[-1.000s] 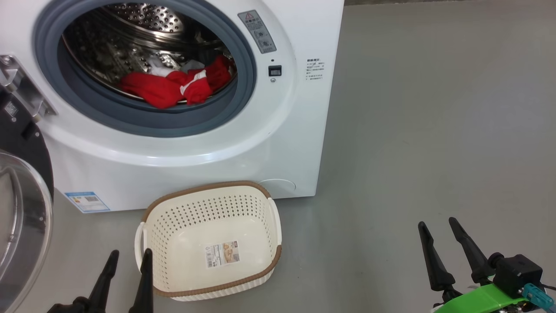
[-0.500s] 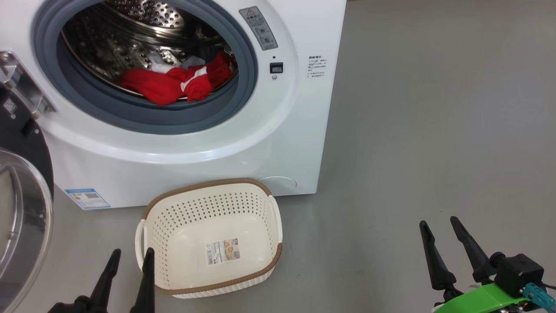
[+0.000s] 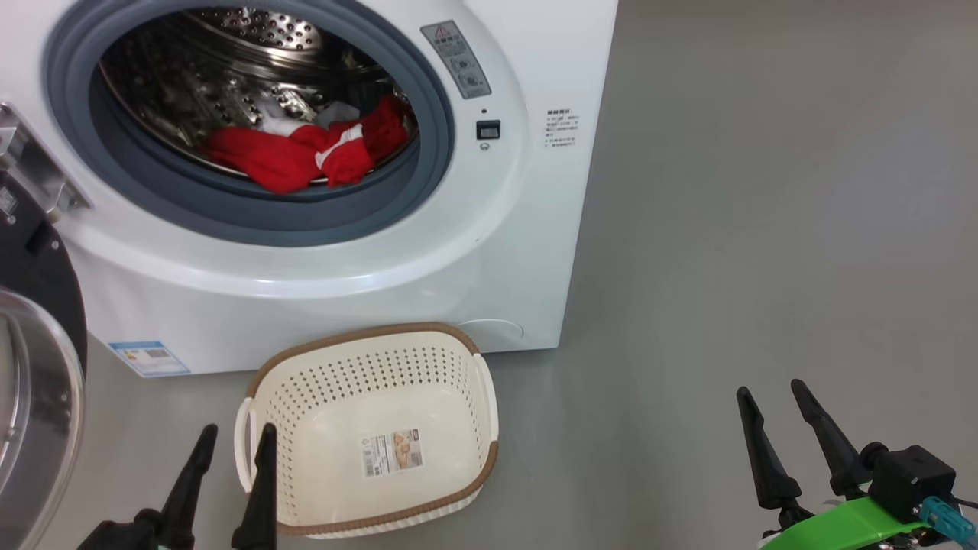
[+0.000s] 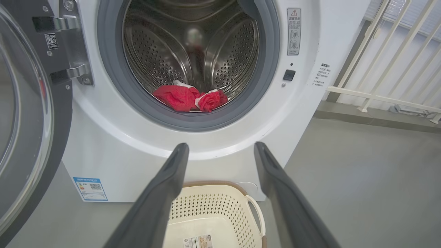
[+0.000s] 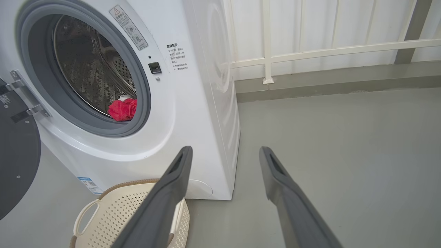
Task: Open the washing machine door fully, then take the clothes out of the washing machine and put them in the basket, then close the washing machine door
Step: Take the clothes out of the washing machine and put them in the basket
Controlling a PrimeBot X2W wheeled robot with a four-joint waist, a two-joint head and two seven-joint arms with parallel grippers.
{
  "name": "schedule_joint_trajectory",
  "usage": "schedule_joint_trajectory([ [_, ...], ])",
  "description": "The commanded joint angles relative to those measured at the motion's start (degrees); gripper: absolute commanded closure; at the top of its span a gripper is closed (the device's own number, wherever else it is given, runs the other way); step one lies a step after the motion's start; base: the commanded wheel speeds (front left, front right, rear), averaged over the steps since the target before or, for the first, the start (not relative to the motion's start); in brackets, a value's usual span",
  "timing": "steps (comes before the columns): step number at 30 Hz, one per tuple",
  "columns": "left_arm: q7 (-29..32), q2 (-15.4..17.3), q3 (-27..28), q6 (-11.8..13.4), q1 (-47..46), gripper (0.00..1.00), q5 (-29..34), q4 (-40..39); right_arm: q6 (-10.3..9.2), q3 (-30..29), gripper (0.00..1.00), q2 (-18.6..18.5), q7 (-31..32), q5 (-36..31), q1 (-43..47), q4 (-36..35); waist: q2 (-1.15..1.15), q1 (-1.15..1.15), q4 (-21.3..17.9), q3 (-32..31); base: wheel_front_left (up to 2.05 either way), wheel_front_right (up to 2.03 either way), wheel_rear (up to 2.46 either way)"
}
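The clothes [image 3: 306, 156], bright red with white stripes, lie in a crumpled heap at the bottom front of the drum [image 3: 191, 69], close behind the lower lip of the grey gasket [image 3: 229, 218]. The drum belongs to the washing machine [image 3: 489, 252], a white front-loader standing on the grey floor [image 3: 726, 229]. Its door [image 3: 34, 412] is swung wide to the left on a metal hinge [image 3: 30, 172], with the clear glass bowl and the dark inner side turned outward. A warning sticker [image 3: 456, 57] sits at the upper right of the opening, and a small blue label [image 3: 149, 357] at the lower left of the front panel.

The basket [image 3: 359, 370] stands on the floor just in front of the machine, below the opening, with nothing in it but the sticker [image 3: 392, 452] on its bottom.

The left gripper [image 3: 238, 429] is at the basket's left side, jaws spread wide and holding nothing. In the head view its inner finger overlaps the basket's left handle, and I cannot tell whether they touch. The right gripper [image 3: 768, 387] is well apart to the right, over bare floor, also spread wide with nothing between its fingers. A white railing [image 5: 310, 51] runs behind the machine.
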Motion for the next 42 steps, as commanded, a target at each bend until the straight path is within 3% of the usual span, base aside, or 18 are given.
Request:
schedule_joint_trajectory([
  [1,-0.23,1.16,1.9,-0.31,-2.17,0.0,-0.55,-1.38,0.43,1.02,0.0,-0.59,-0.54,-0.34,-1.42,-1.44,0.0,0.0,0.02,0.02,1.02,-1.02,0.0],
  [18,-0.23,0.86,2.13,-0.31,-2.48,0.0,0.05,-0.85,0.43,1.28,0.0,-0.37,-0.54,-0.26,-1.4,-1.53,0.0,0.0,0.33,-0.21,0.88,-0.88,0.0],
  [33,-0.23,0.93,1.65,-0.31,-2.79,0.0,0.77,-0.7,0.43,1.58,0.0,-0.09,-0.54,-0.29,-1.79,-1.64,0.0,0.0,0.21,1.15,0.06,-0.06,0.0],
  [42,-0.23,-0.18,2.94,-0.31,-9.07,0.0,4.38,6.03,0.43,2.26,0.0,0.16,-0.54,-0.2,-4.47,-1.97,0.0,0.0,-0.95,5.56,0.0,0.0,0.0],
])
